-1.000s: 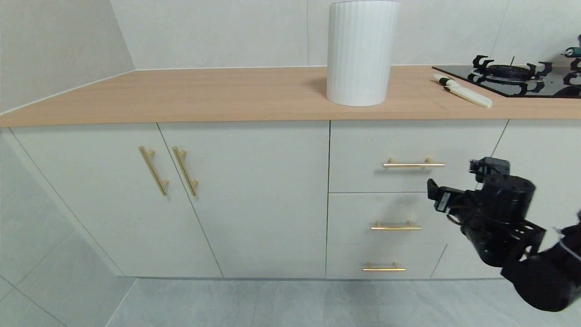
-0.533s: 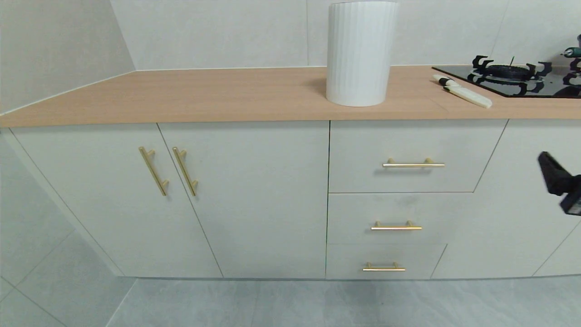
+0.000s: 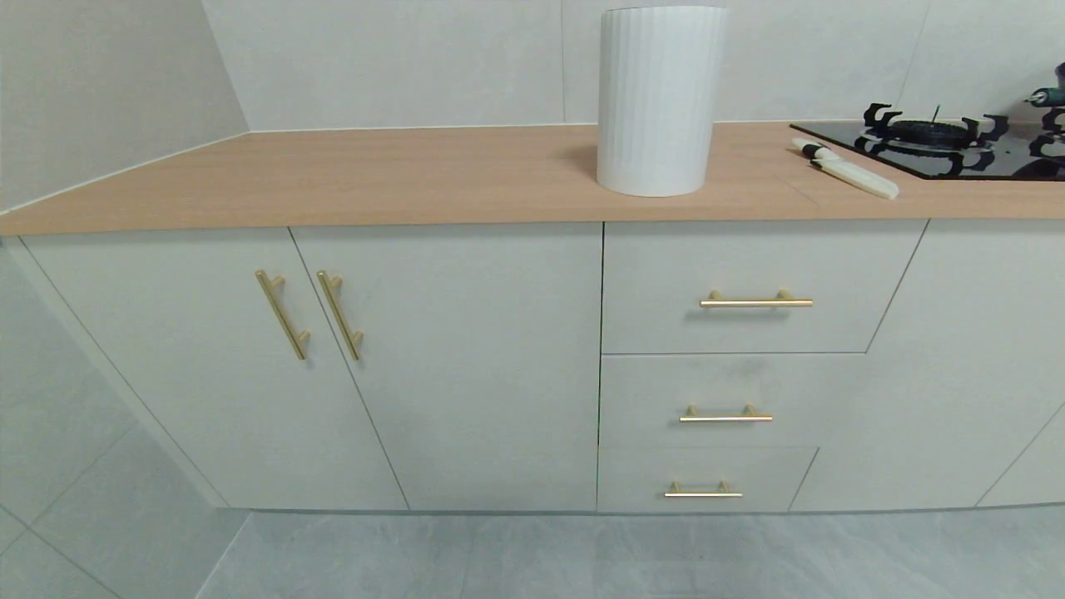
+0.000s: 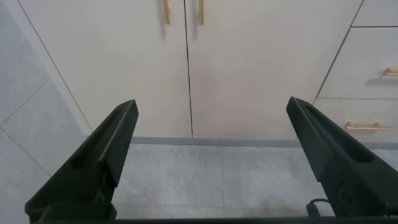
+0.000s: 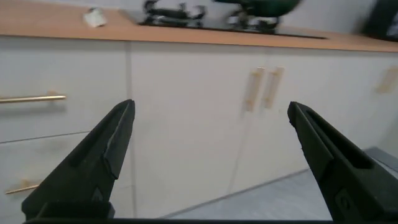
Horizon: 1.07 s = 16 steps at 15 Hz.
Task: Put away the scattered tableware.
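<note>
A cream-handled knife [image 3: 844, 170] lies on the wooden countertop [image 3: 374, 170] beside the black hob [image 3: 940, 148]; its tip [image 5: 94, 18] shows in the right wrist view. A tall white ribbed container [image 3: 659, 100] stands on the counter left of the knife. My left gripper [image 4: 211, 124] is open, low down, facing the cabinet doors and the floor. My right gripper [image 5: 211, 127] is open with nothing between its fingers, level with the drawer fronts below the hob.
Under the counter are two cabinet doors with gold handles [image 3: 309, 314] and a stack of three drawers [image 3: 732, 366], all closed. Grey tiled floor [image 3: 532, 557] lies in front. A dark green pot [image 5: 261, 6] sits on the hob.
My right arm has pulled back to the right, out of the head view, away from the drawers. The camera shifted slightly.
</note>
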Tool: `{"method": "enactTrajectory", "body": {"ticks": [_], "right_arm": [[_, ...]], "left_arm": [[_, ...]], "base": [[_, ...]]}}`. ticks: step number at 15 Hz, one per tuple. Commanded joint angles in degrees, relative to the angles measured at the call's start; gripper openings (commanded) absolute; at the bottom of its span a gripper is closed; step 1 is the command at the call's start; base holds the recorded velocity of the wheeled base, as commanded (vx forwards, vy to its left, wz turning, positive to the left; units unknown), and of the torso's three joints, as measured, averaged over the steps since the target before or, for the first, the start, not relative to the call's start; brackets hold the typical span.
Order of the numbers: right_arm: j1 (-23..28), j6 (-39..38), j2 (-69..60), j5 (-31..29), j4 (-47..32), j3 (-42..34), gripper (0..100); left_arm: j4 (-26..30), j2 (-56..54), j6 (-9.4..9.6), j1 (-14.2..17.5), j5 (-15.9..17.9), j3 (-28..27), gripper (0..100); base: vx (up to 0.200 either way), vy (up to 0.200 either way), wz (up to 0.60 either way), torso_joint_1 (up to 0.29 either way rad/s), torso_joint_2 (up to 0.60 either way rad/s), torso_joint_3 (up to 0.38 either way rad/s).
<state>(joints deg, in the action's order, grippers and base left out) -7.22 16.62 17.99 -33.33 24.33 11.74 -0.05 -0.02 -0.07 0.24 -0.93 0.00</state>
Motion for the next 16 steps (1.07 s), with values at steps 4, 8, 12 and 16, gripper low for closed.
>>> {"method": "enactTrajectory", "body": {"ticks": [4, 8, 12, 16], "right_arm": [[7.22, -1.59, -17.99, 2.57, -5.08, -6.47, 100], [7.22, -12.66, -17.99, 21.73, -11.94, -11.65, 100], [7.22, -15.82, -17.91, 29.29, -24.33, -11.56, 100], [7.22, -15.82, -17.99, 30.6, -24.6, -11.56, 100]], "left_arm": [[0.05, 0.02, -0.01, 0.02, -0.04, 0.0, 100], [-0.04, 0.02, -0.01, -0.07, -0.04, 0.0, 100], [-0.04, 0.02, -0.01, -0.07, -0.04, 0.0, 100], [-0.04, 0.02, -0.01, 0.02, -0.04, 0.0, 100]], "base": [[0.0, 0.0, 0.0, 0.0, 0.0, 0.0], [0.0, 0.0, 0.0, 0.0, 0.0, 0.0], [0.0, 0.0, 0.0, 0.0, 0.0, 0.0], [0.0, 0.0, 0.0, 0.0, 0.0, 0.0]]}}
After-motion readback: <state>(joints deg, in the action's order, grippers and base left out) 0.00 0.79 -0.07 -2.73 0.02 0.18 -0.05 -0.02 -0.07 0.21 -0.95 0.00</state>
